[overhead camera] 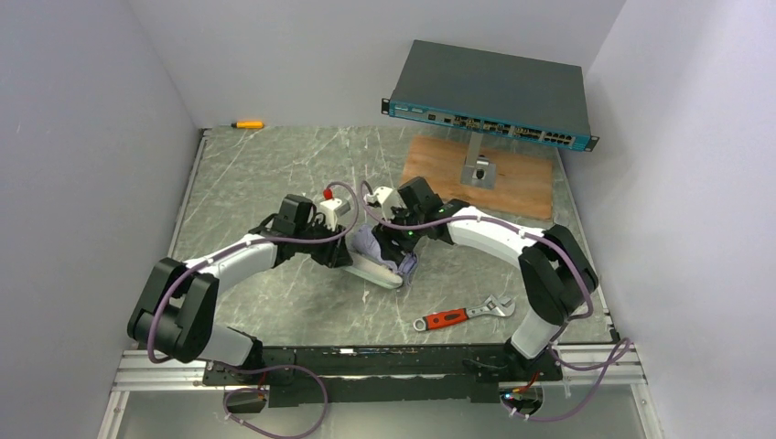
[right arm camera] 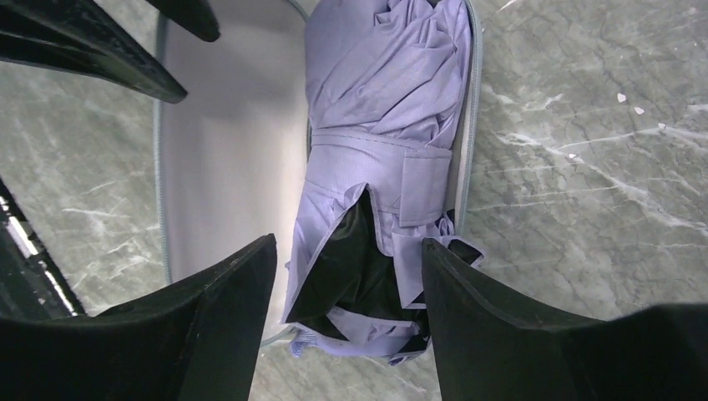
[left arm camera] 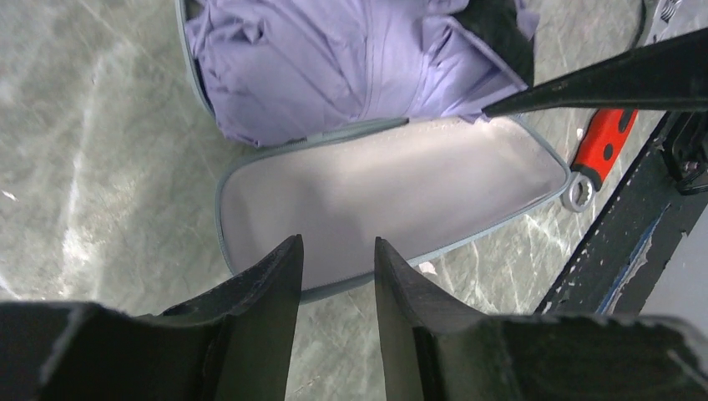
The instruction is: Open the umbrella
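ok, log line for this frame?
stage: umbrella folded, strap wrapped, lying in open case | left gripper: open, over empty case half | right gripper: open, over umbrella | held: nothing

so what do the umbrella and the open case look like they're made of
Umbrella: thin matte fabric, probably nylon or polyester, going by its crumpled folds; lavender one side, black the other. Case: smooth pale lining with a grey piped rim, likely fabric over a semi-rigid shell.

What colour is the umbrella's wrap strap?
The strap is pale lavender; right wrist view shows it best.
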`<action>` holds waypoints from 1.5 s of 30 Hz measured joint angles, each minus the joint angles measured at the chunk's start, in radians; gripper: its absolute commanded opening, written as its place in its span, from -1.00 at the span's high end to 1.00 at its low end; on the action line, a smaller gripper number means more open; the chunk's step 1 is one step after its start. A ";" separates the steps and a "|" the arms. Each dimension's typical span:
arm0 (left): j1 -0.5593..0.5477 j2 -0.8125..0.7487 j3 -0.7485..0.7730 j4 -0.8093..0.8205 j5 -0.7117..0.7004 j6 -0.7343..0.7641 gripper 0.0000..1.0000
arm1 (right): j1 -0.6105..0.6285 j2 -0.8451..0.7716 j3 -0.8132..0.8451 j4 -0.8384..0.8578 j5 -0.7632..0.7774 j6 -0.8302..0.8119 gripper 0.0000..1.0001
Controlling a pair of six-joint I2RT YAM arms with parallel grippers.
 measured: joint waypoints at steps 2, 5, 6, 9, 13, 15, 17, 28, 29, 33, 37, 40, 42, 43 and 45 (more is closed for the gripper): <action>0.006 -0.001 -0.017 -0.013 -0.001 0.000 0.16 | 0.009 0.016 0.000 0.005 0.012 -0.007 -0.33; 0.018 -0.003 -0.026 -0.024 -0.001 -0.004 0.15 | 0.025 0.035 -0.001 0.021 0.038 -0.024 -0.33; 0.024 -0.005 -0.027 -0.025 -0.001 -0.005 0.14 | 0.032 0.042 -0.003 0.029 0.048 -0.031 -0.33; 0.042 -0.012 -0.027 -0.028 -0.001 -0.008 0.15 | 0.047 0.055 -0.014 0.051 0.082 -0.050 -0.30; 0.070 -0.027 -0.027 -0.029 0.003 -0.024 0.12 | 0.057 0.067 -0.027 0.080 0.133 -0.076 0.10; 0.084 -0.038 -0.027 -0.029 0.006 -0.027 0.07 | 0.061 0.071 -0.030 0.089 0.150 -0.089 0.52; 0.096 -0.054 -0.027 -0.029 0.010 -0.027 -0.04 | 0.065 0.069 -0.030 0.092 0.153 -0.089 0.99; 0.189 -0.236 0.004 -0.045 0.010 -0.004 -0.89 | 0.063 0.020 0.026 0.094 0.101 0.014 1.00; 0.202 -0.252 0.009 -0.047 0.010 -0.003 -0.89 | 0.061 0.011 0.037 0.096 0.094 0.028 1.00; 0.240 -0.301 0.025 -0.059 0.006 0.006 -0.89 | 0.037 -0.042 0.053 0.117 0.064 0.071 1.00; 0.262 -0.330 0.025 -0.077 0.007 0.026 -0.90 | -0.032 -0.090 0.073 0.099 0.012 0.097 1.00; 0.275 -0.339 0.031 -0.098 0.006 0.062 -0.92 | -0.122 -0.153 0.083 0.038 -0.025 0.084 1.00; 0.279 -0.347 0.037 -0.107 0.008 0.092 -0.92 | -0.174 -0.220 0.070 -0.015 -0.044 0.026 1.00; 0.282 -0.353 0.039 -0.116 0.009 0.112 -0.92 | -0.196 -0.269 0.048 -0.040 -0.048 -0.024 1.00; 0.283 -0.368 0.042 -0.126 0.008 0.139 -0.92 | -0.217 -0.402 -0.027 -0.105 -0.063 -0.154 1.00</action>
